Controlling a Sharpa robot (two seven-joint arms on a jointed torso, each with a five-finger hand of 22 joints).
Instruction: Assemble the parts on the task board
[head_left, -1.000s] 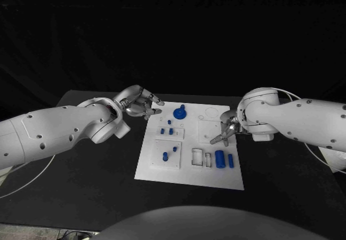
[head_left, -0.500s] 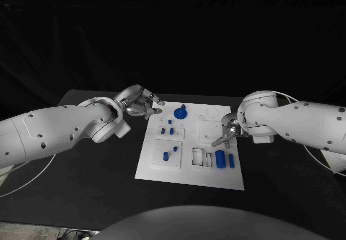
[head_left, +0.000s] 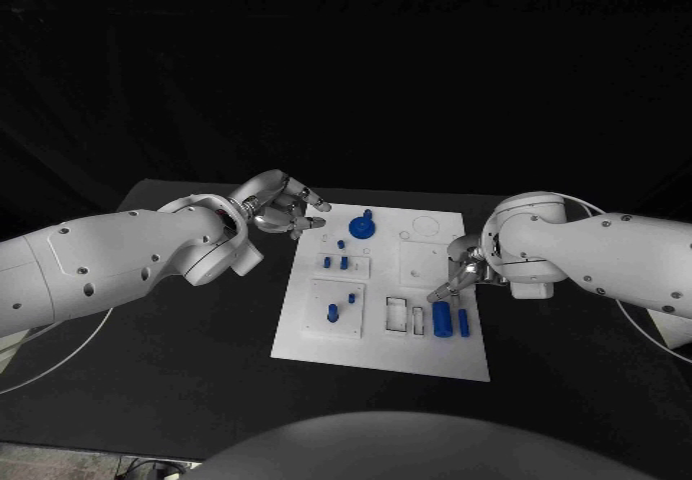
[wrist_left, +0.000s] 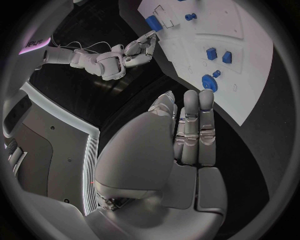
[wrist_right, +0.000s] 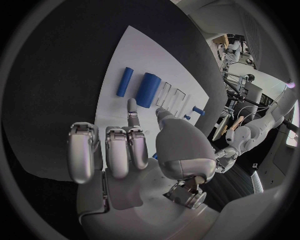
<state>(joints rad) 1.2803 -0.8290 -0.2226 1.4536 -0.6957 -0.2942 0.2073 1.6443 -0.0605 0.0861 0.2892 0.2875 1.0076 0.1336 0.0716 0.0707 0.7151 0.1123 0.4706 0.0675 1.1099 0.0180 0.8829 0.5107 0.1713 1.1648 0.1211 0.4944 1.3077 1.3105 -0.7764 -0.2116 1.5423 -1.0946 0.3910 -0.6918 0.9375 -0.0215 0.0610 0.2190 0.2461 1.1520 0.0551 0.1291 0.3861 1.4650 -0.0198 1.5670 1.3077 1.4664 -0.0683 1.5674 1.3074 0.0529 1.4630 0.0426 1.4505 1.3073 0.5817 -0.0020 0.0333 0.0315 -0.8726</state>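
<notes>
The flat, matte white task board (head_left: 378, 345) lies mid-table on the black table (head_left: 173, 370), with bare black surface around every edge. Smooth blue cylinders, a fat one (head_left: 441, 318) and a thin one (head_left: 463, 321), lie side by side toward the board's 3 o'clock edge. The right hand (head_left: 450, 283) hovers just above them, fingers loosely apart, holding nothing. The left hand (head_left: 283, 207) hangs off the board's 10 o'clock corner, fingers spread, empty

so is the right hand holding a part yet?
No. The right hand holds nothing; its fingers are apart, just above the wide blue cylinder lying on the board.
</notes>
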